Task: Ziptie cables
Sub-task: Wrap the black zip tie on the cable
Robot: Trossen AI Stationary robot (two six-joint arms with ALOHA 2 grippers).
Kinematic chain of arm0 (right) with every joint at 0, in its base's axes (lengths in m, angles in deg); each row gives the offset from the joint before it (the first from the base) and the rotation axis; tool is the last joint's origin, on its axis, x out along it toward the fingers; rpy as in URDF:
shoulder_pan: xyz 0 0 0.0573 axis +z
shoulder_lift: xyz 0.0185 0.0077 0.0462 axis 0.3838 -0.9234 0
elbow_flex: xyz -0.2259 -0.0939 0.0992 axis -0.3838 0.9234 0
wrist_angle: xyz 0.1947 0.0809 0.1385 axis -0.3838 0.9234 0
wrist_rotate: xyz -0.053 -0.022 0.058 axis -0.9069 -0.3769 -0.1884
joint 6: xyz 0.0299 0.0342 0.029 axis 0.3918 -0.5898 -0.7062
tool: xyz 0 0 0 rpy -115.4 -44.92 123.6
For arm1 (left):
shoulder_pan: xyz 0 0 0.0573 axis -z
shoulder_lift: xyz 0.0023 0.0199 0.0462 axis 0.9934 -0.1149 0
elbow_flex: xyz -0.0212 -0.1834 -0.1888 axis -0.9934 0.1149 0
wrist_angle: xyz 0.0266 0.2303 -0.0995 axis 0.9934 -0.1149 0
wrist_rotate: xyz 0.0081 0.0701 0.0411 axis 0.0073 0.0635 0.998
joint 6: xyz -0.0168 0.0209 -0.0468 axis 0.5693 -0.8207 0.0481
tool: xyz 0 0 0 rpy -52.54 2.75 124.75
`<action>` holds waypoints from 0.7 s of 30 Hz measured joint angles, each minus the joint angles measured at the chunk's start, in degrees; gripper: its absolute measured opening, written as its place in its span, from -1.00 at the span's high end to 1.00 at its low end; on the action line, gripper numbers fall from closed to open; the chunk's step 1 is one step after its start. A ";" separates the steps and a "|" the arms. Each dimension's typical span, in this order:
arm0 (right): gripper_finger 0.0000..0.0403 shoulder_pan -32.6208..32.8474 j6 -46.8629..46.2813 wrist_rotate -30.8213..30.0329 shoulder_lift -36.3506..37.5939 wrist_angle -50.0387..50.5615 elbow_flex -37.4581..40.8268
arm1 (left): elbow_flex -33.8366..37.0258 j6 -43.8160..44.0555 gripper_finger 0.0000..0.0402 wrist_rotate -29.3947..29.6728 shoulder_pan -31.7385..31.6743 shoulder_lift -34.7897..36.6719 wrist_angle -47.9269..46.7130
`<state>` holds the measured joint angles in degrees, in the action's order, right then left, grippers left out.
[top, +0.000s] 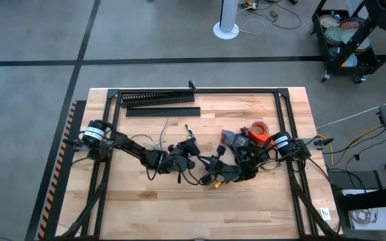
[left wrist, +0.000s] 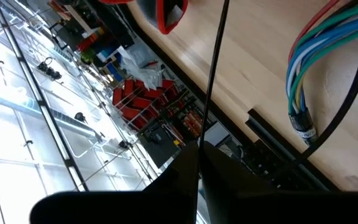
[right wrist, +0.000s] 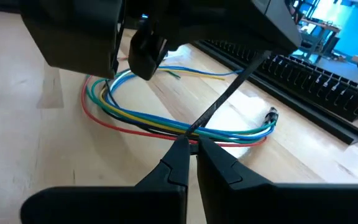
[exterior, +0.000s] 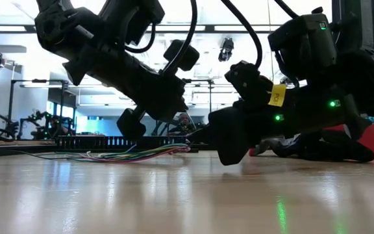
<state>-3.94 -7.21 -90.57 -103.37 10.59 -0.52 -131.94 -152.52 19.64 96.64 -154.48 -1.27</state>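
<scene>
From the high view, both arms meet mid-table. The left gripper (top: pixel 185 152) and right gripper (top: pixel 210 169) sit just beside each other, and the cables (top: pixel 158 142) trail off on the far-left side of the left gripper. The black duct (top: pixel 158 99) lies well apart at the far edge of the table (top: pixel 246 207), and an orange tape roll (top: pixel 260 129) sits behind the right arm.

Low view: the cables (exterior: pixel 135 155) lie flat on the wood just under the left arm's gripper, which hangs a bit above the table.

Left wrist view: the left gripper (left wrist: pixel 199 152) is pinched tight on a ziptie (left wrist: pixel 215 68), a thin dark strip running straight out from the fingertips. The cable bundle (left wrist: pixel 309 62) curves off to one side of it, with the dark end close by.

Right wrist view: the right gripper (right wrist: pixel 192 146) is clamped on the other end of the same ziptie (right wrist: pixel 229 93), with the cables (right wrist: pixel 166 124) lying beyond it. Fingertips are well clear of the bundle.

My take: they're holding the strip clear of the wires. I'd keep the strip taut between both grippers, slide it under all the strands rather than through them, and go slow so the loop doesn't get dragged.
</scene>
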 joint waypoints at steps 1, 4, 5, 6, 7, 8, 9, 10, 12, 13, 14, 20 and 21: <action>1.00 0.00 0.45 0.00 0.00 -0.13 -0.02 | 0.00 -0.01 1.00 -0.02 0.00 0.00 0.07; 1.00 0.00 1.86 0.00 0.07 -0.18 -0.03 | 0.00 -0.05 1.00 0.00 0.00 0.00 0.04; 1.00 0.00 2.49 -0.03 0.07 -0.02 -0.11 | 0.00 -0.05 1.00 0.00 0.00 0.00 0.05; 1.00 0.00 2.95 -0.04 0.07 0.22 -0.24 | 0.00 -0.05 1.00 -0.02 0.00 0.00 0.07; 1.00 0.00 3.57 -0.03 0.07 0.24 -0.26 | 0.00 -0.05 1.00 0.00 0.00 0.00 0.05; 1.00 0.00 4.36 -0.07 0.07 0.25 -0.34 | 0.00 -0.07 1.00 0.00 0.00 0.00 0.05; 1.00 0.00 5.28 -0.05 0.08 0.25 -0.50 | 0.00 -0.07 1.00 0.03 0.00 0.00 0.06; 1.00 0.00 6.21 -0.06 0.10 0.35 -0.63 | 0.00 -0.20 1.00 0.03 0.00 0.00 0.07; 1.00 0.00 7.74 -0.09 0.21 0.65 -0.84 | 0.00 -0.57 1.00 0.09 0.00 0.00 0.07; 1.00 0.00 8.65 -0.07 0.23 0.66 -0.98 | 0.00 -0.80 1.00 0.34 0.00 0.00 0.07; 1.00 0.02 9.44 -0.07 0.27 0.81 -1.12 | -0.02 -0.90 1.00 0.65 0.00 0.00 0.07; 1.00 0.11 11.85 -0.03 0.31 0.97 -1.44 | -0.02 -0.93 1.00 2.34 0.00 0.15 0.05; 1.00 0.15 11.86 -0.10 0.31 1.00 -1.44 | -0.02 -0.92 1.00 2.72 0.00 0.28 0.07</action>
<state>-3.79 4.66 -90.67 -103.06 11.59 -1.96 -131.97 -153.44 22.35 96.64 -154.20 -1.20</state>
